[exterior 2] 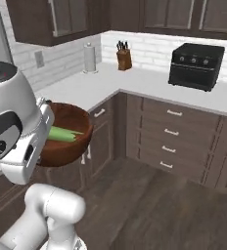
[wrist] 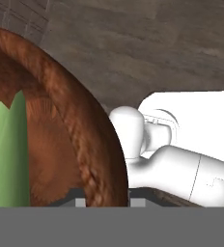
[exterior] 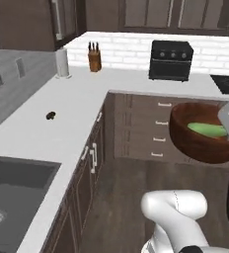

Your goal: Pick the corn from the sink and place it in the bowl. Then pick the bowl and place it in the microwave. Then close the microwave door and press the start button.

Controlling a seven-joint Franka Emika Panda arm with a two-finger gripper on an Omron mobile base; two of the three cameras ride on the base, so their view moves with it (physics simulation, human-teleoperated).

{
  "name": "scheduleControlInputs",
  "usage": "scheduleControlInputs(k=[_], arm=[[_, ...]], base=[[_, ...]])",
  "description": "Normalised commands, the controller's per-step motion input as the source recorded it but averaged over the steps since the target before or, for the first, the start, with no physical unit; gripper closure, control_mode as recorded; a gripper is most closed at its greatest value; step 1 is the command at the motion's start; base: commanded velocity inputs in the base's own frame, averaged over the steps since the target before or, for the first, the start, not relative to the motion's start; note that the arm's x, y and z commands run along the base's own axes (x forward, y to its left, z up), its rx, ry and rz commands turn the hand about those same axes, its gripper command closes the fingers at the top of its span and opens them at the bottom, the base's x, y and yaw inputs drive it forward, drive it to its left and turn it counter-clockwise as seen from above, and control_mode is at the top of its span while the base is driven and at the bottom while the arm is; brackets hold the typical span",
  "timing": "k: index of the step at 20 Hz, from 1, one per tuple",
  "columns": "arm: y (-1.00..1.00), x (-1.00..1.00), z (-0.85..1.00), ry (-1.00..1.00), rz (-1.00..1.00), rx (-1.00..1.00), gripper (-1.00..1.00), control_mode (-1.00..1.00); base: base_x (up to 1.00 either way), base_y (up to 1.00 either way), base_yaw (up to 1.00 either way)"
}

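Fingers (wrist: 103, 200) clamped narrowly across rim of bowl (exterior: 201, 132), one tip inside the wall, one outside. Bowl carried in the air above the wooden floor (exterior 2: 174, 210), well clear of the desk (exterior: 47, 123) and its corner. Corn (exterior: 209, 129) lying inside the bowl, green husk uppermost, long axis across the hollow. Microwave yet to be reached. Arm folded close to the base, wrist beside the bowl. Sink (exterior: 13, 197) set at the near left edge of the desk.
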Motion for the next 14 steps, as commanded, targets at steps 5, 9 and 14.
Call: scheduleControlInputs(k=[5, 9, 14], arm=[[0.00, 0.00, 0.00, 0.00, 0.00, 0.00, 1.00, 1.00], [0.00, 0.00, 0.00, 0.00, 0.00, 0.00, 1.00, 1.00], [0.00, 0.00, 0.00, 0.00, 0.00, 0.00, 1.00, 1.00]], base=[[0.00, 0.00, -1.00], [0.00, 0.00, -1.00], [0.00, 0.00, -1.00]])
